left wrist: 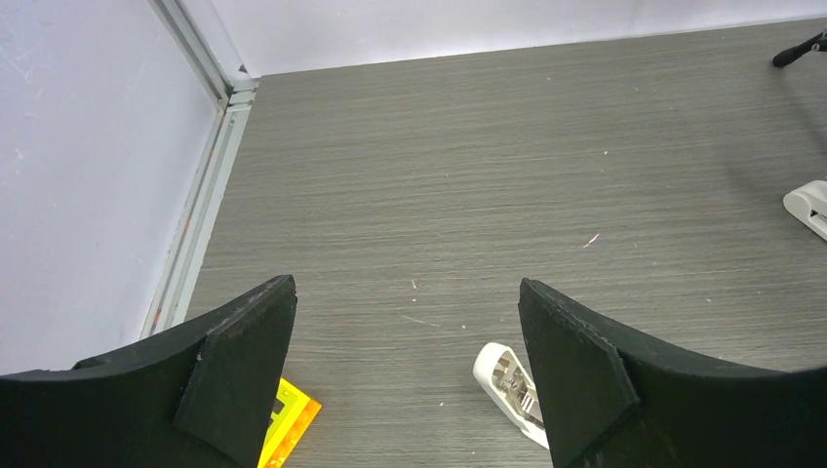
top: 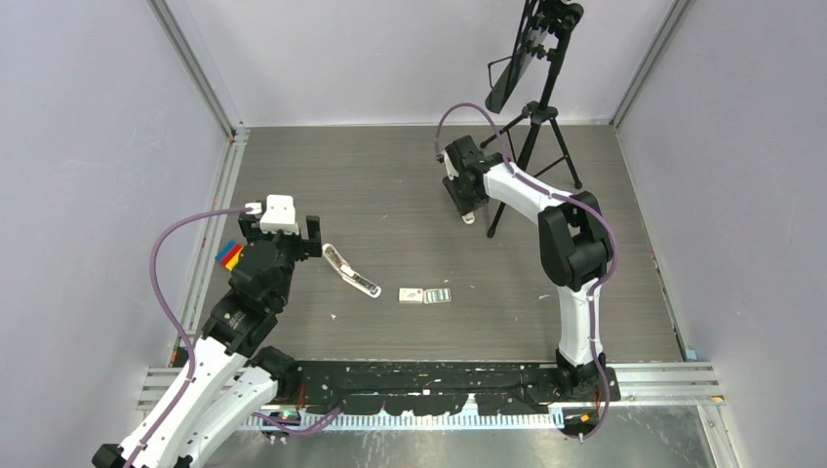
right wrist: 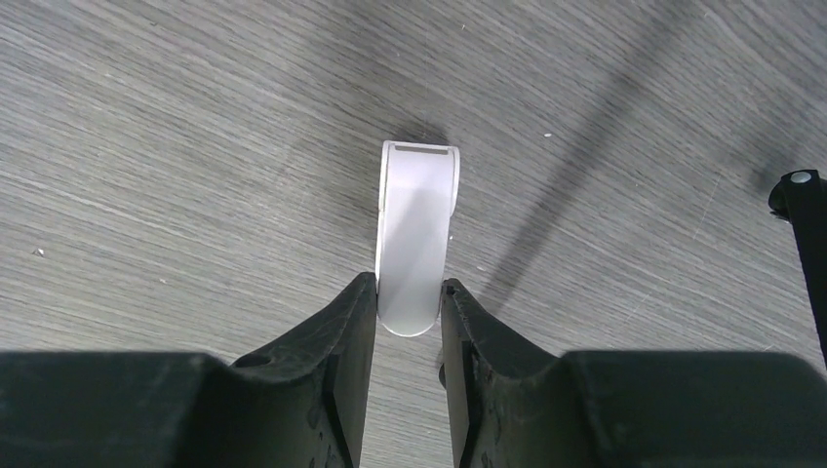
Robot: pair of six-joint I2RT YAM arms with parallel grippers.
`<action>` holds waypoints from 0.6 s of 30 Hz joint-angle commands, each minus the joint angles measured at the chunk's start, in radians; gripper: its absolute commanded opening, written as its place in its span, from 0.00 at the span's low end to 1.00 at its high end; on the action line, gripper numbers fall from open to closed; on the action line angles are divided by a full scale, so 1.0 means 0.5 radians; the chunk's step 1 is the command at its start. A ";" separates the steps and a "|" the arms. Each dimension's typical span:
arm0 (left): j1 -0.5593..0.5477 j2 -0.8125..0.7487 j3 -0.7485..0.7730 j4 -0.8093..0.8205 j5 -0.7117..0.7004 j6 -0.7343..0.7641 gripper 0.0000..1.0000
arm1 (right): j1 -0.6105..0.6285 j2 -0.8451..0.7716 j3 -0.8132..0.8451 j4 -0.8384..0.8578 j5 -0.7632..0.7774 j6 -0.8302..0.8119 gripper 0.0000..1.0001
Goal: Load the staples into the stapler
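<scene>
Stapler (left wrist: 502, 375) just beside left end effector (left wrist: 408, 292)

Pale lilac-grey walls (top: 88, 146) close in a dark grey wood-grain table (top: 390, 175) edged with silver metal rails (top: 230, 156), a black tripod (top: 534, 122) standing toward its far right.
</scene>
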 commanded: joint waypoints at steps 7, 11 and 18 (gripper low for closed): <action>0.007 -0.022 -0.004 0.081 0.046 -0.005 0.86 | -0.013 -0.036 0.059 0.069 -0.044 -0.034 0.38; 0.007 -0.030 0.000 0.076 0.051 -0.005 0.86 | -0.013 -0.160 0.024 0.042 -0.055 0.026 0.40; 0.007 -0.052 0.006 0.055 0.081 -0.077 0.86 | 0.029 -0.593 -0.212 0.062 -0.072 0.381 0.54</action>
